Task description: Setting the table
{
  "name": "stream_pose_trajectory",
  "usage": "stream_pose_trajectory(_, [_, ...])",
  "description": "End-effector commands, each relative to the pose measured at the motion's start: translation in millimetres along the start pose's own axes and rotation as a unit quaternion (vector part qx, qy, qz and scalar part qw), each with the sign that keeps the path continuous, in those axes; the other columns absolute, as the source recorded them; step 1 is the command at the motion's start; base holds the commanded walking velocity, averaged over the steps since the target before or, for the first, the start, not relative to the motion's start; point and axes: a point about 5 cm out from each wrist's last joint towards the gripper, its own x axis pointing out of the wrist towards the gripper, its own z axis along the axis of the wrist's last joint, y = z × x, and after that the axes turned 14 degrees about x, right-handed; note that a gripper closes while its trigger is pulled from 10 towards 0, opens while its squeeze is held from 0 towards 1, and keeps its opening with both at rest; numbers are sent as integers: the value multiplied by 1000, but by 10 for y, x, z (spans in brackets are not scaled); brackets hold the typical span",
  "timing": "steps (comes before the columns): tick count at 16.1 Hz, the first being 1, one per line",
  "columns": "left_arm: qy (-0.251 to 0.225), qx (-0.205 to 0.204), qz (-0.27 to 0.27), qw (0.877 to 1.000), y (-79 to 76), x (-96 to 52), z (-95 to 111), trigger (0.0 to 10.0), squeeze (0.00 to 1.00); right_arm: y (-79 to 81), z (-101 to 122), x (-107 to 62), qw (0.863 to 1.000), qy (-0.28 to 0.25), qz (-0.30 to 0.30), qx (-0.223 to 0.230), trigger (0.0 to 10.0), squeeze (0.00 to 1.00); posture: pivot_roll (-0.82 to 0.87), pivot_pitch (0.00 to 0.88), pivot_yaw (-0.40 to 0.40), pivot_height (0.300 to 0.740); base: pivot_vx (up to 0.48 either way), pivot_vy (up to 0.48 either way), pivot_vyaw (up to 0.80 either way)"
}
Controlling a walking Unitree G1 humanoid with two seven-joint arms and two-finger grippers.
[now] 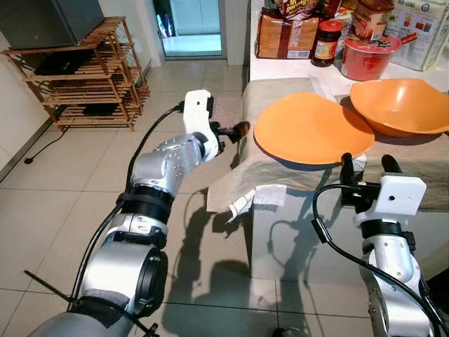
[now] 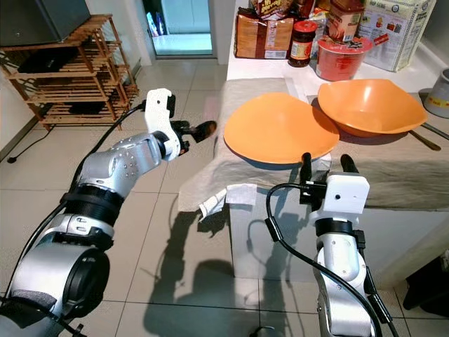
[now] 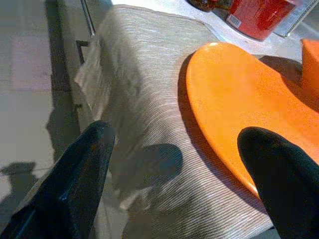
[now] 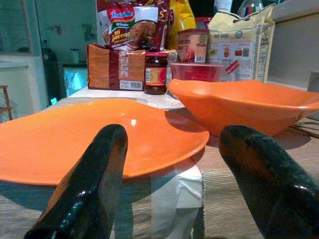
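Observation:
An orange plate (image 1: 312,128) lies on a beige cloth (image 1: 270,98) that covers the table's near corner. An orange bowl (image 1: 401,105) stands just right of the plate, its rim close to the plate's edge. My left gripper (image 1: 235,131) is raised beside the table's left side, level with the plate, and its fingers (image 3: 79,174) are open with nothing between them. My right gripper (image 1: 370,166) stands open just in front of the plate's near edge, with a fold of white paper (image 4: 174,191) between it and the plate.
Food packets (image 1: 287,34), a dark jar (image 1: 327,42) and a red lidded tub (image 1: 367,56) crowd the back of the table. The cloth hangs over the table's front left corner (image 1: 235,189). A wooden shelf rack (image 1: 84,77) stands across the tiled floor on the left.

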Motion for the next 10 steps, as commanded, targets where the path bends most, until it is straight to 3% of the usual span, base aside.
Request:
stream_pose_trajectory(1, [17, -29, 1, 999, 13, 19, -19, 10000, 0, 30, 17, 7, 1000, 0, 5, 2, 10000, 0, -96, 17, 86, 740, 0, 0, 0])
stream_pose_trajectory(6, [35, -57, 2, 998, -7, 61, -25, 10000, 0, 32, 18, 4, 1000, 2, 6, 2, 10000, 0, -104, 17, 87, 740, 0, 0, 0])
stream_pose_trajectory(10, [17, -78, -22, 997, -105, 103, 119, 10000, 0, 35, 16, -5, 1000, 2, 5, 3, 10000, 0, -108, 19, 89, 740, 0, 0, 0])
